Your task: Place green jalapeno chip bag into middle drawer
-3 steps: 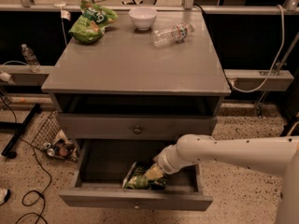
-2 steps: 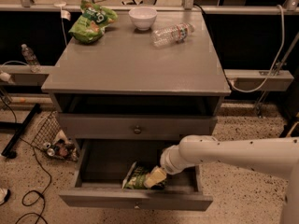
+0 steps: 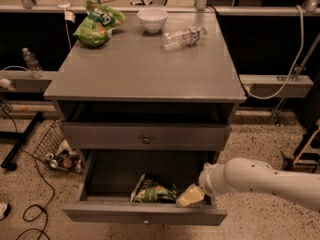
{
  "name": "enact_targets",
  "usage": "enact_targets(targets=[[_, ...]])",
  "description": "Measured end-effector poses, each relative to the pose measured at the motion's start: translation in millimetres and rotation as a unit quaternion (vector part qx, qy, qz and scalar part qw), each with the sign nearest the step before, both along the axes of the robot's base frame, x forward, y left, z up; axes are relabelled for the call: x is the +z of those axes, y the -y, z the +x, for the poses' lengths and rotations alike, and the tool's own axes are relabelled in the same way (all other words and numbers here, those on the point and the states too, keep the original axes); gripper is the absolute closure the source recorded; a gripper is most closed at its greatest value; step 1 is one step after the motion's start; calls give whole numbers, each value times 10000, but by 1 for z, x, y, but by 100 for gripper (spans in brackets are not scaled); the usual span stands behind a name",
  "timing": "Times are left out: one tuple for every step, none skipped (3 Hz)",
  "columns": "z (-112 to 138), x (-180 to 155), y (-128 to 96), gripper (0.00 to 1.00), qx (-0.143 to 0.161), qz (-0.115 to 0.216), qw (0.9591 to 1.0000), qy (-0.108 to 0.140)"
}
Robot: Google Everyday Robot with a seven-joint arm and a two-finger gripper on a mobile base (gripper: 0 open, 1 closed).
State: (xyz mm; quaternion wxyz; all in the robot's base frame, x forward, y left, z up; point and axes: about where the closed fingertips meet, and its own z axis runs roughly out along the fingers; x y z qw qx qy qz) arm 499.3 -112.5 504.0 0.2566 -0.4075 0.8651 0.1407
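Observation:
The green jalapeno chip bag (image 3: pixel 151 190) lies flat inside the open middle drawer (image 3: pixel 145 215), at its front middle, with a white sealed end to the left. My gripper (image 3: pixel 190 196) is low in the drawer's front right part, just right of the bag and against its right end. My white arm (image 3: pixel 260 179) reaches in from the right.
A like grey drawer front with a round knob (image 3: pixel 146 139) is shut above. On the cabinet top (image 3: pixel 145 69) are a puffier green bag (image 3: pixel 97 21), a white bowl (image 3: pixel 152 19) and a plastic bottle (image 3: pixel 184 36). A wire basket with clutter (image 3: pixel 60 151) stands on the floor at the left.
My gripper has moved right and slightly toward the drawer front, off the top of the bag. The bag now lies flatter in the drawer and shows more of itself.

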Motion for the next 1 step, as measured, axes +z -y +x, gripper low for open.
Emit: enact_targets(targets=[[-5,0,19,0,-195,8,9998,-1]])
